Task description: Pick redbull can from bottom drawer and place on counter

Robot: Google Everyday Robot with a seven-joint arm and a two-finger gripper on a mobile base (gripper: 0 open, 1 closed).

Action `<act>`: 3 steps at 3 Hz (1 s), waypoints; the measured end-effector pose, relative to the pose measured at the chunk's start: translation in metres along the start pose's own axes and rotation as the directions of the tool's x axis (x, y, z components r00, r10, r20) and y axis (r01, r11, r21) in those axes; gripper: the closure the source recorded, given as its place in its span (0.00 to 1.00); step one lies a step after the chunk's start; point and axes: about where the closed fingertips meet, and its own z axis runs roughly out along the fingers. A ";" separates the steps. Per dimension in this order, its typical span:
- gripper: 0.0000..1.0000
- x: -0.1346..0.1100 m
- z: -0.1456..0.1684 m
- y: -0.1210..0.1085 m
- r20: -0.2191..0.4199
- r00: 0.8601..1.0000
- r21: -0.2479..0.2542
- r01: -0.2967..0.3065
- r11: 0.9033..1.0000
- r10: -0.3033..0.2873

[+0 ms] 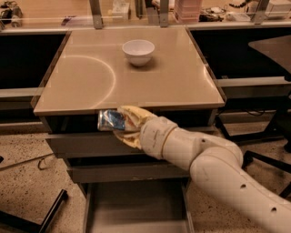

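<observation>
The redbull can, silver with blue patches, lies sideways in my gripper, which is shut on it. The can hangs just below the front edge of the tan counter, in front of the upper grey drawers. My white arm comes in from the lower right. The bottom drawer stands pulled out below, and its flat grey floor has nothing on it.
A white bowl stands on the counter toward the back centre. A long shelf with metal posts runs behind the cabinet. Dark chair legs lie on the speckled floor at the lower left, and more furniture legs at the right.
</observation>
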 end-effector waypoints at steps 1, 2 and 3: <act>1.00 0.018 0.022 -0.069 -0.049 0.997 0.034 0.056 0.998 -0.054; 1.00 0.045 0.053 -0.115 -0.141 0.985 -0.037 0.094 0.995 -0.099; 1.00 0.074 0.084 -0.136 -0.195 0.977 -0.142 0.062 0.988 -0.090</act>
